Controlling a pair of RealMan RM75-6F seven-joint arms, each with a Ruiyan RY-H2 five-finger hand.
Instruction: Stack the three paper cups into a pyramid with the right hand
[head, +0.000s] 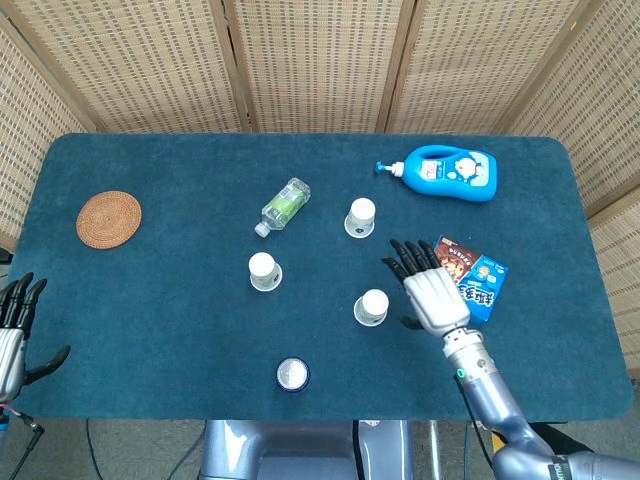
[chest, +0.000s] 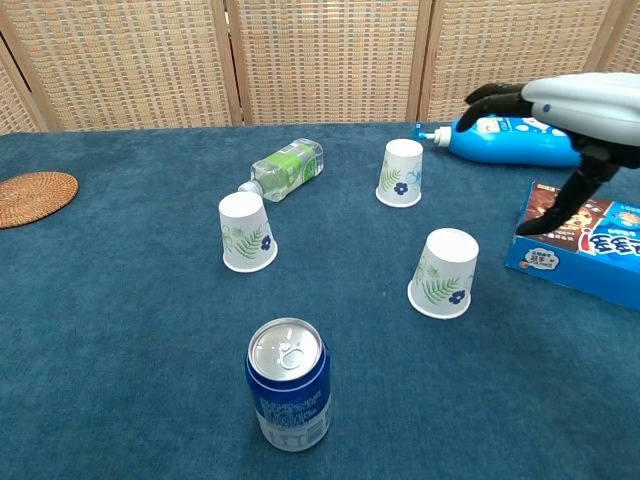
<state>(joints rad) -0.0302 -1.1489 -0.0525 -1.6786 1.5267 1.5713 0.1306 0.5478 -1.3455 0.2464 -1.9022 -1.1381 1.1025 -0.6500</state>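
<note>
From the head view I look steeply down on the whole blue counter, all its edges showing, the woven screen along the far side. My chest view sits low and close (though still well above the counter), facing that same screen. Both share the middle ground: three paper cups, the can, the lying bottle.
</note>
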